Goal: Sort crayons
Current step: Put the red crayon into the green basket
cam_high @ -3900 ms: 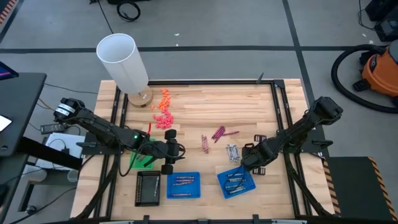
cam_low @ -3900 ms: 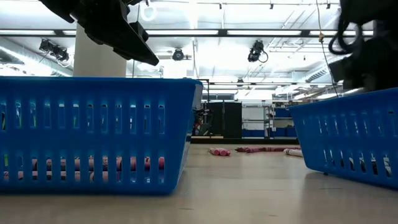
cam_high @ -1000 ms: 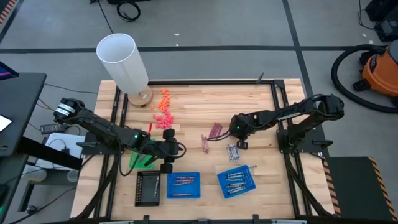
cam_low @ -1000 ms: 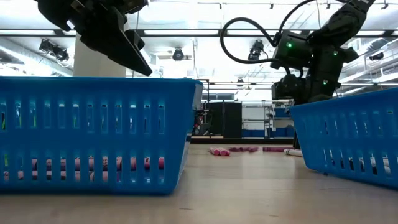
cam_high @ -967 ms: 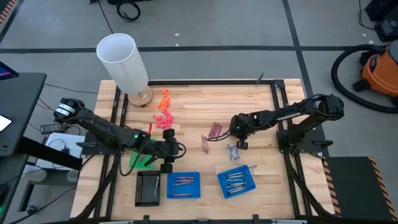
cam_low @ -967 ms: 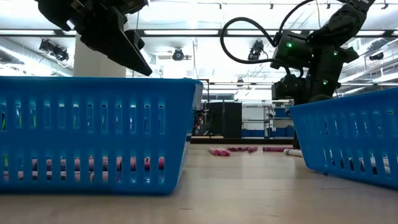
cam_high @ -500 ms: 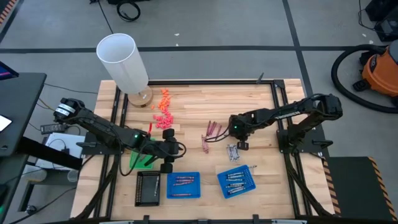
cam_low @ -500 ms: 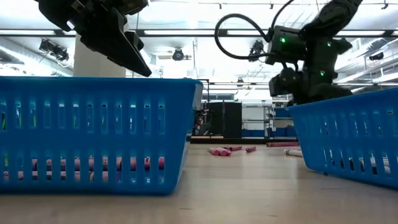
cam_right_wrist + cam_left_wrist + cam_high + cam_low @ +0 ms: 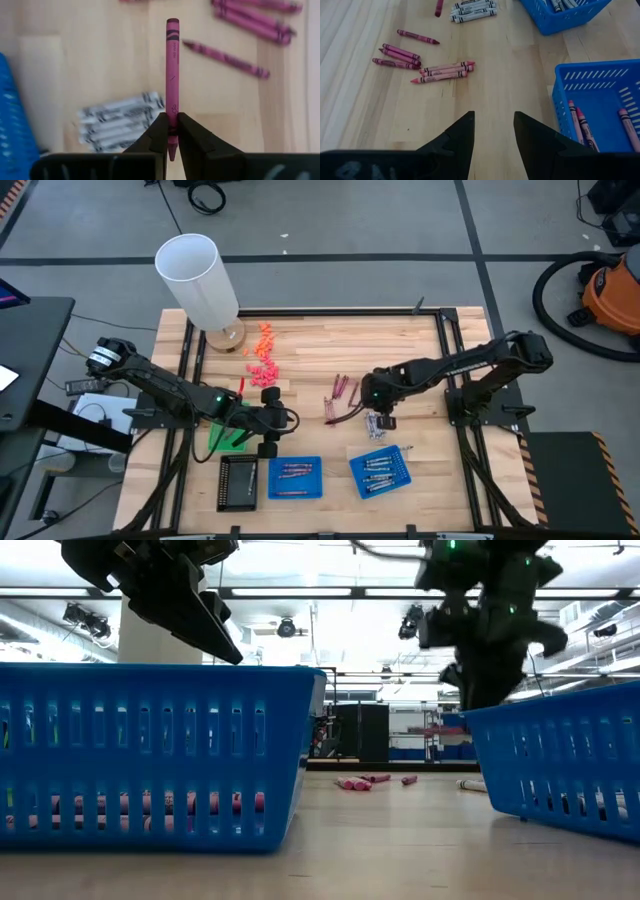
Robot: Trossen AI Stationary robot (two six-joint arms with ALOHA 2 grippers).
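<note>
Crayon [image 9: 172, 75] pink, pinched tight in my right claw [image 9: 172, 131], up over table near grey crayons [image 9: 119, 120]; left claw [image 9: 493, 131] open, waiting by left bin [image 9: 600, 100]; next carry pink one there, I think, then let go.

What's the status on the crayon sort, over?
Right gripper shut on a magenta crayon, lifted above the grey crayons. Left gripper open, empty, waiting near the left blue tray. Loose crayons still on the table; nothing blocking.
</note>
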